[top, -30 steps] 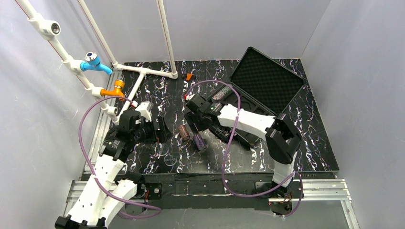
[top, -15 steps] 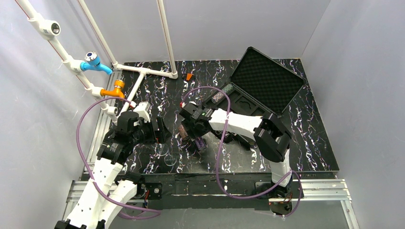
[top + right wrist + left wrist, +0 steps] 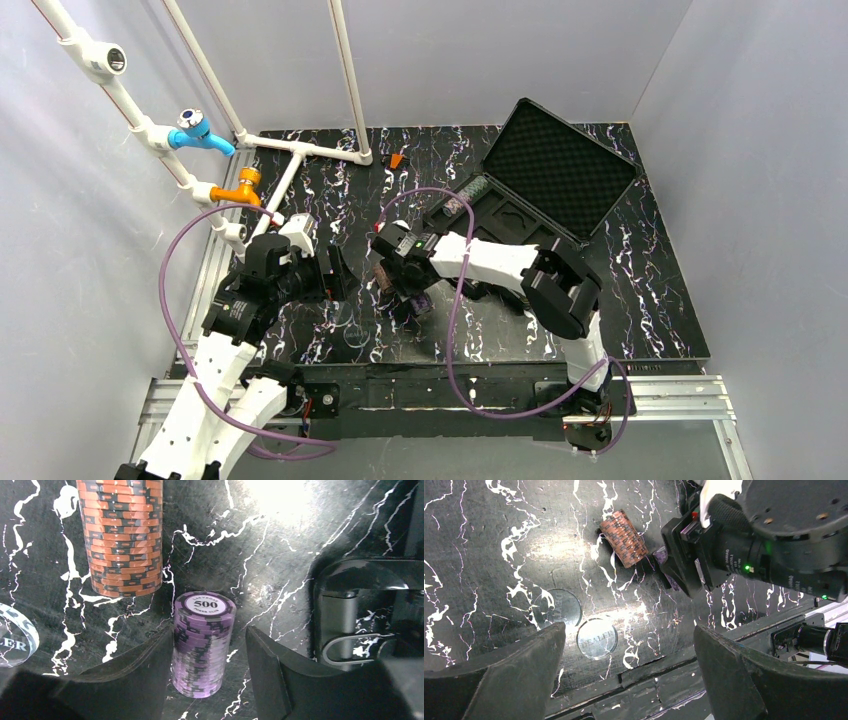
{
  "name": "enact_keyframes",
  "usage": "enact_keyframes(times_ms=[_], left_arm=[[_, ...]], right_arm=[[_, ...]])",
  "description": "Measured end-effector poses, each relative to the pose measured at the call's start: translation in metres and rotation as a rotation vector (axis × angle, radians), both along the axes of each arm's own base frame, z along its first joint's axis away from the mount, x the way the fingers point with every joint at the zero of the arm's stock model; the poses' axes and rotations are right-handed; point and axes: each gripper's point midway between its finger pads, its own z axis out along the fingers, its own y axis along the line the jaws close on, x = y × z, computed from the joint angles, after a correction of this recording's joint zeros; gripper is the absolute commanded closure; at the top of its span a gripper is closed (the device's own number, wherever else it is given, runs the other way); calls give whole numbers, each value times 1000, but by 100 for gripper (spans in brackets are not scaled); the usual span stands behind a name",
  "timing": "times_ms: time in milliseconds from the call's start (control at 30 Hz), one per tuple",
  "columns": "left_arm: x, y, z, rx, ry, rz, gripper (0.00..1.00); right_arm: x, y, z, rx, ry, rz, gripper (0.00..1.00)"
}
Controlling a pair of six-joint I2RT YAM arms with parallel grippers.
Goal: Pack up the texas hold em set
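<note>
The black case (image 3: 560, 170) lies open at the back right, its foam lid up. A grey-green chip stack (image 3: 473, 187) and a pinkish one (image 3: 453, 206) lie in its tray. The brown stack (image 3: 381, 277) lies on the table; it also shows in the left wrist view (image 3: 623, 538) and the right wrist view (image 3: 122, 535). The purple stack (image 3: 202, 640) lies between my right gripper's (image 3: 209, 630) open fingers; the left finger is against it, the right one apart. In the top view the right gripper (image 3: 405, 290) covers most of it. My left gripper (image 3: 629, 627) is open and empty above the table.
Two clear round discs, one marked DEALER (image 3: 597, 638), lie near the table's front edge. A small orange piece (image 3: 397, 160) lies at the back. A white pipe frame (image 3: 300, 150) stands at the back left. The case latch (image 3: 350, 640) is right of my right fingers.
My right gripper has come down over the chip stacks and now straddles the purple stack. The left arm has hardly moved.
</note>
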Motion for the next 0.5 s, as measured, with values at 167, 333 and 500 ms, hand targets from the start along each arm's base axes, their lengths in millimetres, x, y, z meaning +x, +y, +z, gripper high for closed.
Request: enact_keyframes(times_ms=[167,333,500], left_arm=[[0,0,1,-1,-3,0,1],[-1,0,0,0,-1,0,1],[-1,0,0,0,0,0,1]], right_arm=[[-6,2,-5,-6,18,-4,49],[-8,2,-6,-3,24,-13,53],[-9,3,-6,2,30,-24,46]])
